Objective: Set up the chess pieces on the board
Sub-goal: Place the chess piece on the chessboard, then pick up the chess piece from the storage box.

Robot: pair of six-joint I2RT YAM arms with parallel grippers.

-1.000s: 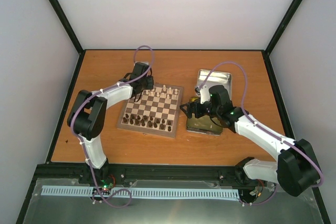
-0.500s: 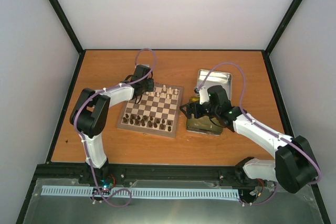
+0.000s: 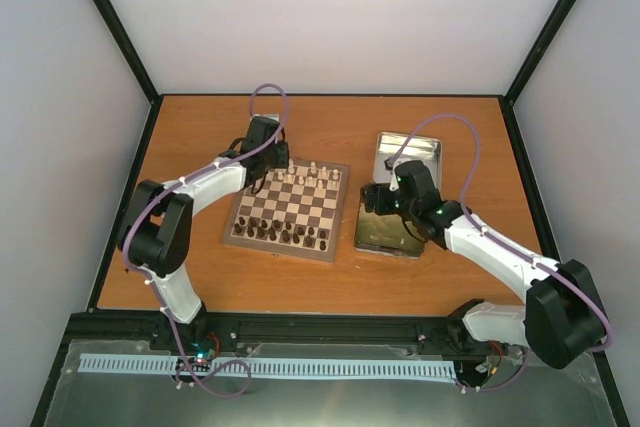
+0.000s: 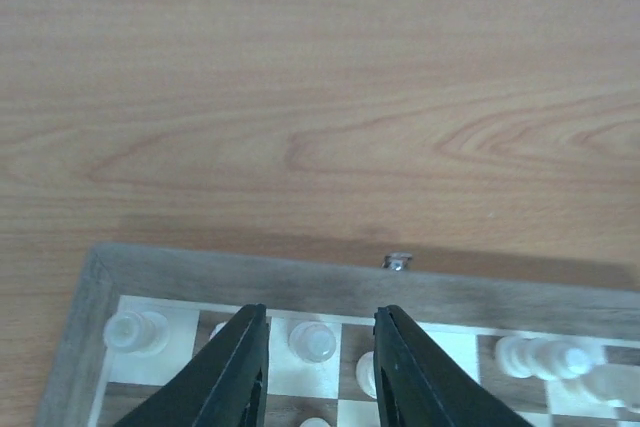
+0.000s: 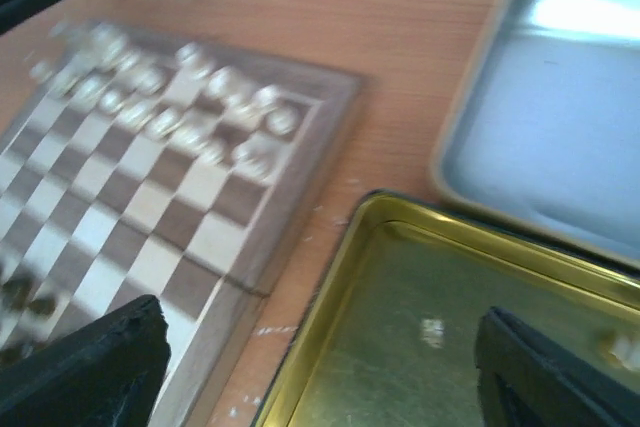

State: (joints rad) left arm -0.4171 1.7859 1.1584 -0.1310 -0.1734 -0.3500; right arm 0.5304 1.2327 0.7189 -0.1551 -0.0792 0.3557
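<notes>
Left hand [image 4: 320,319]: narrowly parted, fingers either side of one tiny cream-white chess piece [image 4: 312,339], touching neither.
Piece: stood in the far row of the square checked wooden chessboard [image 4: 300,282].
Chessboard: mid-counter [image 4: 320,97], nearer the left edge.
Right hand [image 5: 320,315]: spread wide, gripping nothing, over the gold rectangular tin [image 5: 400,357] beside the chessboard's right edge.

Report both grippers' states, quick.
Left gripper: jaws open, a cream piece standing between them, untouched.
Right gripper: jaws wide open over the gold tin, holding nothing.
</notes>
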